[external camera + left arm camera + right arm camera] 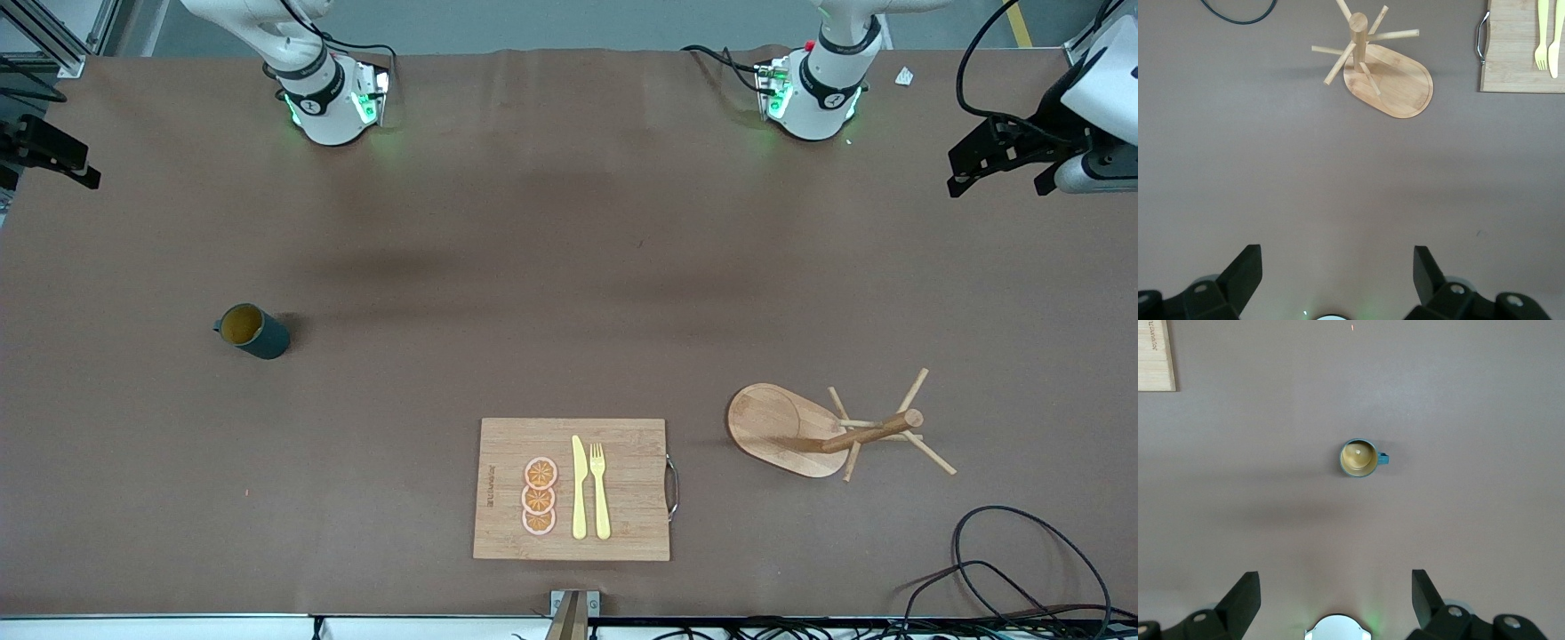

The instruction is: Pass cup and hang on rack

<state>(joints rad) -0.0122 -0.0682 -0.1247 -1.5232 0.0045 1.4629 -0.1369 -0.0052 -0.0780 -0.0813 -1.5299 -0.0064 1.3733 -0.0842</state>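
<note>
The cup (252, 331) stands upright on the brown table toward the right arm's end; it is dark teal-grey with a yellow inside. In the right wrist view the cup (1359, 458) lies well below the right gripper (1336, 581), which is open, empty and high over the table. The rack (827, 428), a wooden mug tree on an oval base, stands toward the left arm's end, nearer to the front camera than the cup. In the left wrist view the rack (1386, 70) sits far below the left gripper (1337, 257), also open, empty and high up.
A bamboo cutting board (622, 524) beside the rack, near the table's front edge, carries three orange slices (540, 496), a yellow knife (579, 489) and a fork (599, 489). Black cables (1005, 569) loop at the near corner toward the left arm's end.
</note>
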